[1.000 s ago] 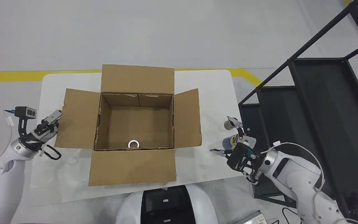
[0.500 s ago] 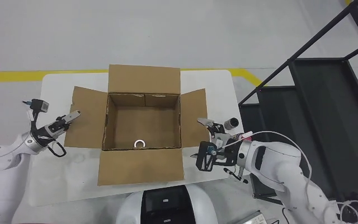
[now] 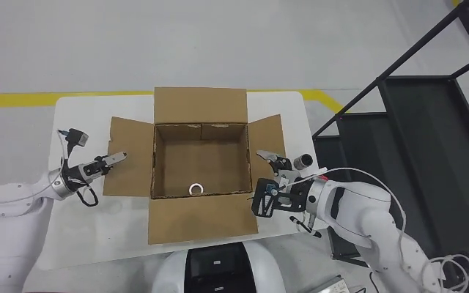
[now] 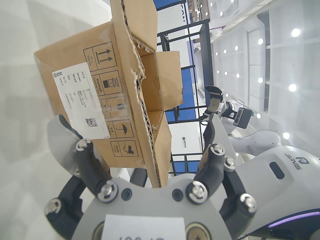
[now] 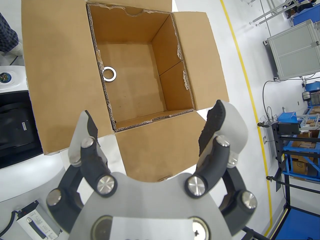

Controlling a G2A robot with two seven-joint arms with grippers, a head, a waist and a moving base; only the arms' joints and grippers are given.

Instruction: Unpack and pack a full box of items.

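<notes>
An open cardboard box (image 3: pixel 199 128) stands mid-table with all its flaps spread out. On its floor, by the near wall, lies a white ring (image 3: pixel 196 189) (image 5: pixel 109 73), also seen from the right wrist. My left gripper (image 3: pixel 117 158) is at the left flap (image 3: pixel 130 157); in its own view it (image 4: pixel 138 131) is open, and the flap's edge (image 4: pixel 150 136) runs between the fingers. My right gripper (image 3: pixel 262 181) hovers open over the right flap (image 3: pixel 265 146), holding nothing (image 5: pixel 151 121).
A small grey cylinder (image 3: pixel 303 160) sits at the table's right edge, beside the right arm. A dark metal rack (image 3: pixel 396 124) stands just right of the table. The white tabletop (image 3: pixel 88 117) shows around the box. A yellow floor line (image 3: pixel 44 97) runs behind.
The box has slid to the right on the table, with my left gripper following at its left flap. My right gripper came in from the table's right edge over the right flap.
</notes>
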